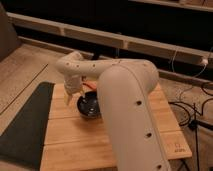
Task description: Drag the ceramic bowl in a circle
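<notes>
Gripper (74, 96) pts down at ceramic bowl (90, 109) rim; arm (131, 107) bent.

This looks like a robot test room, a kind of lab. A big white robot arm (131, 107) reaches over a plain wooden worktop (75, 142), with its jaws low over the far left part of it, and loose black cables (193, 108) lie on the speckled floor (29, 67) on the right. Long bare ledges (100, 38) run along the dark far wall.
</notes>
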